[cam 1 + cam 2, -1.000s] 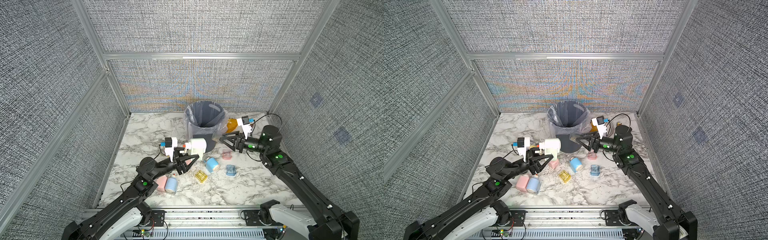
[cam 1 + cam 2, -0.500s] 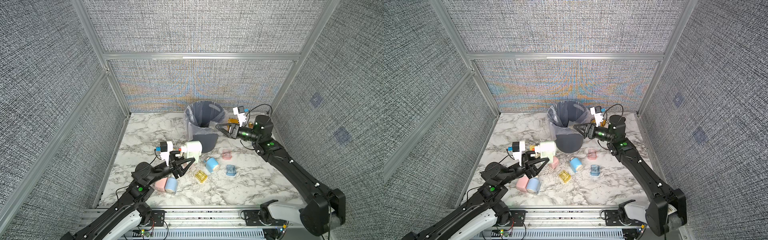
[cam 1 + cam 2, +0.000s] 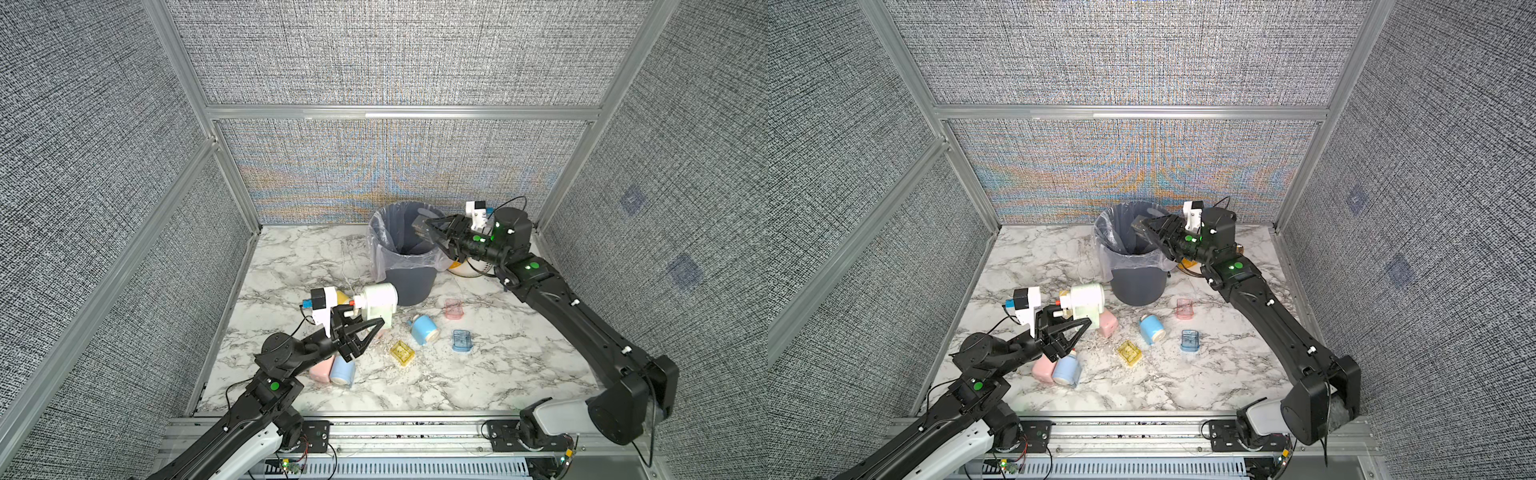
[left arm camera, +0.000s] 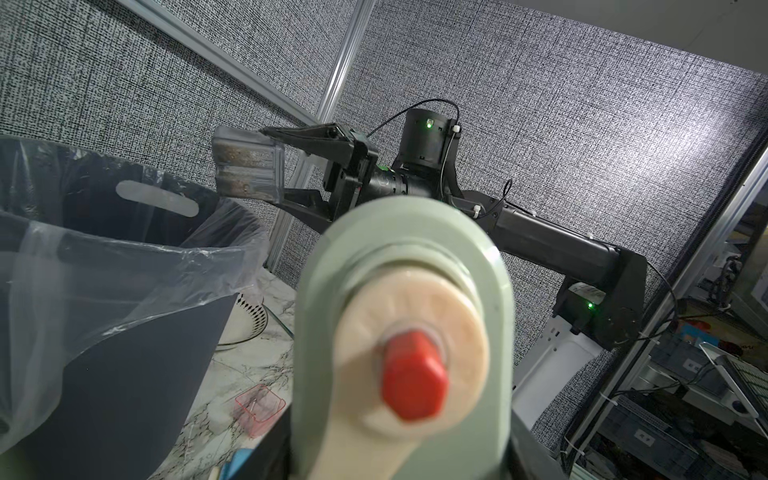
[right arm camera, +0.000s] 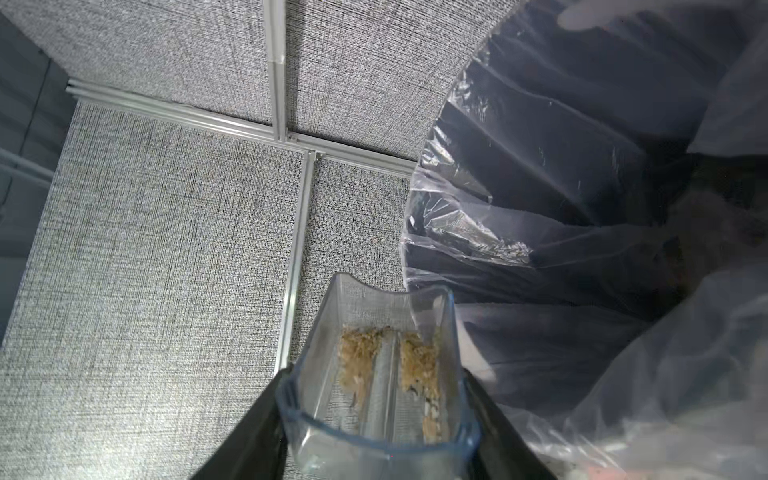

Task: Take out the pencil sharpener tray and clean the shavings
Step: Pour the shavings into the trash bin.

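Observation:
My left gripper (image 3: 368, 330) is shut on a pale green pencil sharpener (image 3: 376, 301) with a red knob (image 4: 413, 384), held above the table, front left of the bin. My right gripper (image 3: 422, 227) is shut on the clear pencil sharpener tray (image 5: 378, 374), holding it over the right rim of the dark bin (image 3: 409, 278). Beige shavings (image 5: 359, 357) lie in two clumps inside the tray. In the left wrist view the tray (image 4: 247, 168) sits tilted above the bin's plastic liner (image 4: 124, 282).
On the marble lie a blue sharpener (image 3: 424, 329), a pink (image 3: 322, 370) and a blue one (image 3: 343, 371) by my left arm, and pink (image 3: 453, 308), blue (image 3: 461, 340) and yellow (image 3: 402, 353) trays. Crumbs dot the table. A white bowl (image 3: 467, 270) stands behind my right arm.
My right arm has lifted the tray from beside the bin to over its rim. My left arm has drawn back slightly toward the front left with the sharpener.

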`<state>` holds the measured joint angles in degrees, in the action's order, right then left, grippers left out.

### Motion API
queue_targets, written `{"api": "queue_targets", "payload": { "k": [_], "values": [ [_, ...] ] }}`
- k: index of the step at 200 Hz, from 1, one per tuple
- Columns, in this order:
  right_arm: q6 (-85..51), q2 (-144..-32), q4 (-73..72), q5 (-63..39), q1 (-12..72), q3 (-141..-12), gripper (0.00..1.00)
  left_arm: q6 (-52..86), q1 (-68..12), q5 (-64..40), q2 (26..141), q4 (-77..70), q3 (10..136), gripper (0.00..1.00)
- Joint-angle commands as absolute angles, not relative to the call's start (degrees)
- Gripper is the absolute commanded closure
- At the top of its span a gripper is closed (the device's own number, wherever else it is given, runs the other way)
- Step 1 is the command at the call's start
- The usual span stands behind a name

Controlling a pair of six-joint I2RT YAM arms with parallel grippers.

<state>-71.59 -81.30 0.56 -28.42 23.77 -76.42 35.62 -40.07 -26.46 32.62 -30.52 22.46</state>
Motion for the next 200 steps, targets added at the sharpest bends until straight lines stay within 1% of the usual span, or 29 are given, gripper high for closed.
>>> {"api": "queue_targets", "payload": {
  "k": [1,20,44,71,88,117,160,177,200],
  "values": [
    [-81.87,-82.76,-2.84,-30.27,24.57,-76.33,1.00,35.77,-40.08,-25.92,32.35,-31.28,22.50,1.00],
    [-87.54,-83.62,-6.30,-29.77,25.72,-75.08,1.00,35.94,-40.10,-26.10,32.09,-31.24,22.59,1.00],
    [-92.25,-83.79,-4.21,-26.81,26.94,-75.16,1.00,36.04,-40.09,-26.00,31.40,-31.03,22.42,1.00],
    [-106.36,-81.19,-11.51,-24.47,27.97,-67.64,1.00,36.25,-40.08,-25.64,30.55,-30.76,21.94,1.00],
    [-112.03,-79.87,-10.69,-22.51,28.30,-66.05,1.00,36.60,-40.08,-25.43,30.32,-31.02,21.71,1.00],
    [-116.26,-79.32,-8.90,-19.81,28.48,-67.27,1.00,37.00,-40.12,-25.51,30.24,-31.38,21.56,1.00],
    [-117.25,-82.71,-6.50,-21.53,28.78,-74.34,1.00,37.25,-40.08,-25.15,29.77,-31.46,21.18,1.00],
    [-118.81,-82.69,-6.67,-21.17,29.01,-73.07,1.00,37.35,-40.13,-25.15,29.59,-31.39,21.18,1.00],
    [-122.39,-80.83,-6.67,-19.36,29.09,-66.87,1.00,37.35,-40.08,-24.81,28.98,-31.12,20.92,1.00]
  ]
}}
